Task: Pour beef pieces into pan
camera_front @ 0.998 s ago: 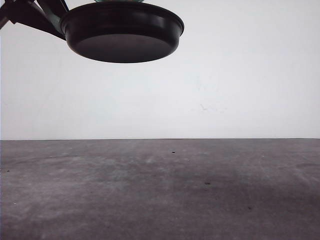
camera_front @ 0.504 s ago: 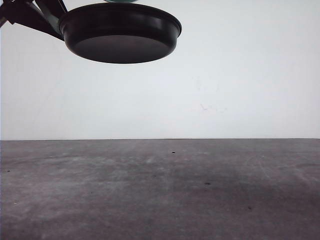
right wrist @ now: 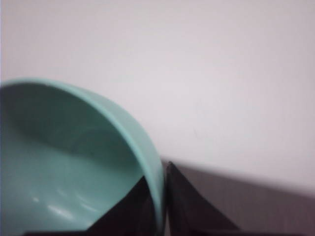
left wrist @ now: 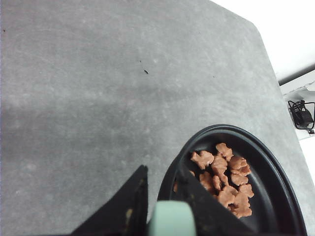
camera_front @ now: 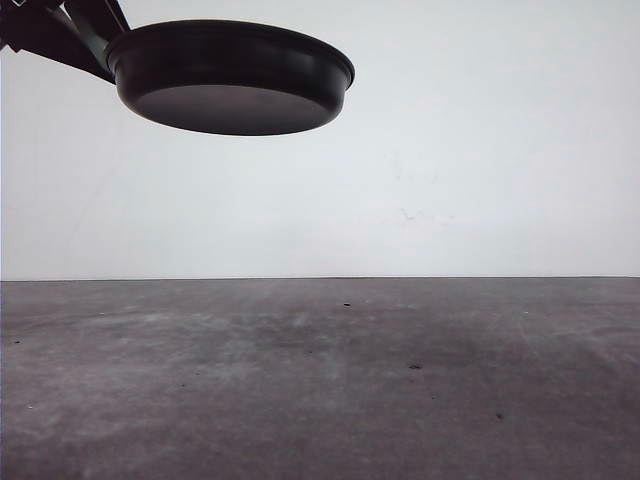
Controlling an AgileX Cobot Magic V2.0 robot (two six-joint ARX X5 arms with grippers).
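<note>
I see pan (camera_front: 232, 78) a little lower than second ago, held high over table (camera_front: 320, 380). Left claw (left wrist: 165, 196) clamped on green handle (left wrist: 171, 220). Beef pieces (left wrist: 224, 179) already inside. Right claw (right wrist: 165, 196) pinching rim of empty green bowl (right wrist: 74, 167). Pour looks finished.

pan (camera_front: 232, 78): 1 | bowl (right wrist: 74, 162): 1 | beef pieces (left wrist: 221, 179): roughly a dozen
</note>
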